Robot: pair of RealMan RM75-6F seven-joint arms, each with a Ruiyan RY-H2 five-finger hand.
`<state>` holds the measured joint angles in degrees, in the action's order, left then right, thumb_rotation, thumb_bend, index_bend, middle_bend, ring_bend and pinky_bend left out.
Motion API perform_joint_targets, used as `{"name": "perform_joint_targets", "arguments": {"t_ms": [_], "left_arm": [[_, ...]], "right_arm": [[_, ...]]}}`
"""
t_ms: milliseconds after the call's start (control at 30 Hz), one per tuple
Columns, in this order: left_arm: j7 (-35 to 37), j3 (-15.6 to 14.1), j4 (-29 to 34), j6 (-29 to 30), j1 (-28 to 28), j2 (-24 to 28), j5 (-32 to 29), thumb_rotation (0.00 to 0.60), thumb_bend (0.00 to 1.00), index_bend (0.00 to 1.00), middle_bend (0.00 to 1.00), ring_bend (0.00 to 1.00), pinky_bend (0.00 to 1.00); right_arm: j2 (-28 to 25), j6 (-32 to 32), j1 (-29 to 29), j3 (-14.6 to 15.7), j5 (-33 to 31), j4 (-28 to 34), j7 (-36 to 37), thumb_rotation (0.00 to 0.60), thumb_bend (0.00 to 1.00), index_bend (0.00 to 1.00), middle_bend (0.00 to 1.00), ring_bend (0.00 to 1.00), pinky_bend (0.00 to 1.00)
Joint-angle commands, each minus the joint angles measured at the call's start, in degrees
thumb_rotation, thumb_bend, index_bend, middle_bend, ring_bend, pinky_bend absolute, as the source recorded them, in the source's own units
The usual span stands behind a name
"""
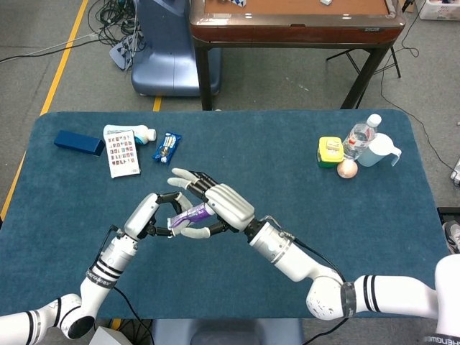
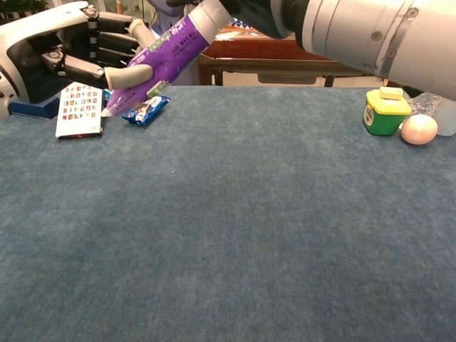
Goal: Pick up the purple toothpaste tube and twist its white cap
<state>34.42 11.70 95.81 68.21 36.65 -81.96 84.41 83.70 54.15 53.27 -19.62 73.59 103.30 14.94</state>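
Observation:
The purple toothpaste tube [image 1: 190, 214] hangs slanted above the blue table [image 1: 302, 215], its crimped end low on the left. My left hand [image 1: 153, 214] grips the tube's lower body; in the chest view that left hand [image 2: 60, 50] wraps the tube [image 2: 165, 58] from the left. The white cap [image 2: 209, 16] points up and right into my right hand [image 1: 217, 204], which covers the cap end with its thumb under the tube and its other fingers spread above. The contact on the cap is hidden under the palm. My right forearm [image 2: 363, 35] fills the top right of the chest view.
A dark blue box [image 1: 79, 142], a printed card [image 1: 122, 153], a white bottle [image 1: 143, 133] and a blue snack packet [image 1: 167, 147] lie at the far left. At the far right stand a yellow-green container [image 1: 330, 151], a pale ball [image 1: 347, 168], a water bottle [image 1: 359, 136] and a clear jug [image 1: 379, 151].

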Motion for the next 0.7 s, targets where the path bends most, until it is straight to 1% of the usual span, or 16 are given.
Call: {"name": "perform_joint_targets", "arguments": {"t_ms": [33,133,433,700], "left_arm": [[0.5,0.2,0.2,-0.2,0.0,0.2,-0.4,0.600,0.49,0.67,0.82,0.56,0.47],[0.8,0.6,0.3,-0.2,0.0,0.4,-0.7,0.600,0.49,0.67,0.82,0.56,0.47],[2.4,1.3,0.7,-0.5,-0.1,0.9,-1.7,0.600,0.49,0.67,0.82,0.56,0.47],[3.7,1.9,0.8,-1.1,-0.1,1.2,-2.8,0.600,0.49,0.67,0.82,0.56,0.47]], "right_arm": [[1.0,0.7,-0.1,0.1,0.5,-0.7,0.5,0.116,0.01,0.00,0.00,0.00,0.00],[2.1,1.5,-0.2,0.1,1.0,-1.5,0.8,0.115,0.01,0.00,0.00,0.00,0.00],[5.1,5.3,-1.1,-0.5,3.6,-3.3,5.5,0.114,0.01,0.00,0.00,0.00,0.00],[7.3,7.0,-1.4,-0.3,4.8,-5.3,6.6,0.114,0.01,0.00,0.00,0.00,0.00]]}}
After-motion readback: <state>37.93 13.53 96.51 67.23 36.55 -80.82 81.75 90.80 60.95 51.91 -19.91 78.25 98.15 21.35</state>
